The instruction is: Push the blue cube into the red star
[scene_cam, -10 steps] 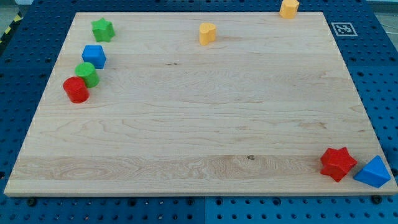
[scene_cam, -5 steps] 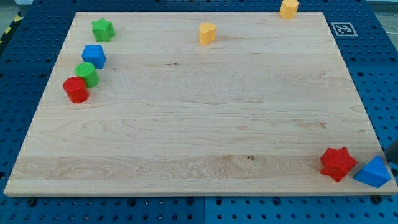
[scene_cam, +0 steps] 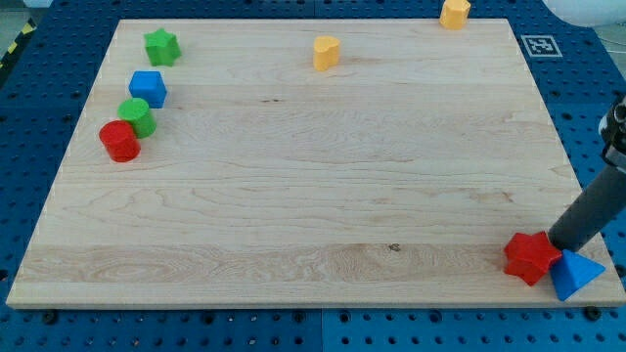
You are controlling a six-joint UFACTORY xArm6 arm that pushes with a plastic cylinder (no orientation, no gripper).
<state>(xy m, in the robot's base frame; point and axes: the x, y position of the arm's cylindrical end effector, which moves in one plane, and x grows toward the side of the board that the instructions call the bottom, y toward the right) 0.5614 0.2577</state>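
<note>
Where the wooden board [scene_cam: 293, 196] meets its corner at the view's bottom right, my tip [scene_cam: 559, 243] rests just beside the red star [scene_cam: 531, 257], at that block's upper right edge, and beside the blue triangular block [scene_cam: 573, 275], at its upper left; whether it touches either cannot be told. The arm carries no claw, only the dark rod, so nothing is held. The red star and the blue triangular block stand just beside each other, apparently in contact.

The blue cube [scene_cam: 148, 88] sits near the board's edge at the view's left, well apart from the red star and from my tip. Just below it is 1 green cylinder [scene_cam: 137, 116], and touching that, lower left, 1 red cylinder [scene_cam: 119, 141]. A green star [scene_cam: 161, 46] lies above the blue cube, near the corner at the view's top left.

2 yellow blocks are present: 1 [scene_cam: 326, 52] near the view's top centre, 1 [scene_cam: 454, 13] on the top edge toward the view's right. Their shapes cannot be made out.
</note>
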